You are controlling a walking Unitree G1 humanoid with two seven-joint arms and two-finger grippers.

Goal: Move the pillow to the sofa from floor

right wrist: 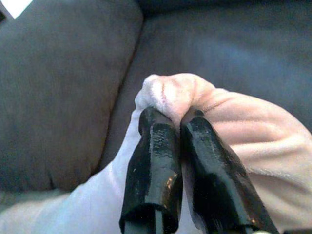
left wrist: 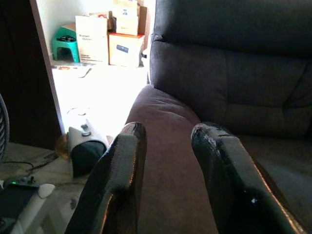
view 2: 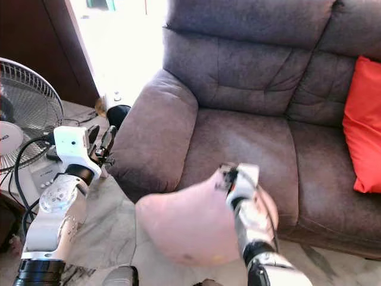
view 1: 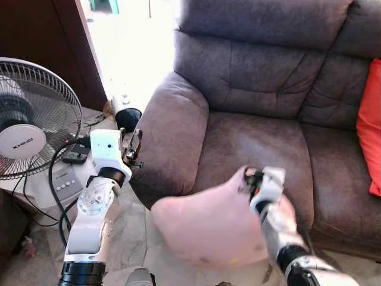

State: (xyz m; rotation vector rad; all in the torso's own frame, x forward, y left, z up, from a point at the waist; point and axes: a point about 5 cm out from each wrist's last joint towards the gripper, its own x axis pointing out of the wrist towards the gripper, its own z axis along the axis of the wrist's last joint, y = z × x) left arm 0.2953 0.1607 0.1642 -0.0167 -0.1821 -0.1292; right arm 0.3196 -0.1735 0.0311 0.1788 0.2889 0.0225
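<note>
A pale pink pillow [view 1: 208, 223] hangs in front of the brown sofa's seat [view 1: 256, 149], held up off the floor. My right gripper [right wrist: 173, 117] is shut on a bunched corner of the pillow [right wrist: 170, 92], just before the seat's front edge. My left gripper [view 1: 136, 146] stands open and empty beside the sofa's left armrest [view 1: 172, 131], its fingers [left wrist: 122, 161] pointing along the armrest [left wrist: 165, 126].
A white standing fan [view 1: 27, 131] with cables stands at the left. A red cushion [view 1: 370, 125] lies at the sofa's right end. A small dark and white appliance [view 1: 126, 113] sits on the floor by the armrest. Cardboard boxes [left wrist: 109, 34] stand beyond the doorway.
</note>
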